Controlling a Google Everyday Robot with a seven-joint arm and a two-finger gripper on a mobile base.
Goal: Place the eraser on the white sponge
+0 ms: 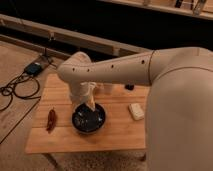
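The eraser (129,87) is a tiny black block at the back of the wooden table (115,134), just under my forearm. The white sponge (135,110) lies flat on the table's right part, in front of the eraser and apart from it. My arm reaches in from the right, and my gripper (92,103) hangs down over the rim of a large dark round bowl (88,119), well left of both the sponge and the eraser.
A red chili pepper (51,120) lies near the table's left edge. A clear cup (107,89) stands at the back, partly hidden by my arm. A blue device (34,68) and cables lie on the floor to the left.
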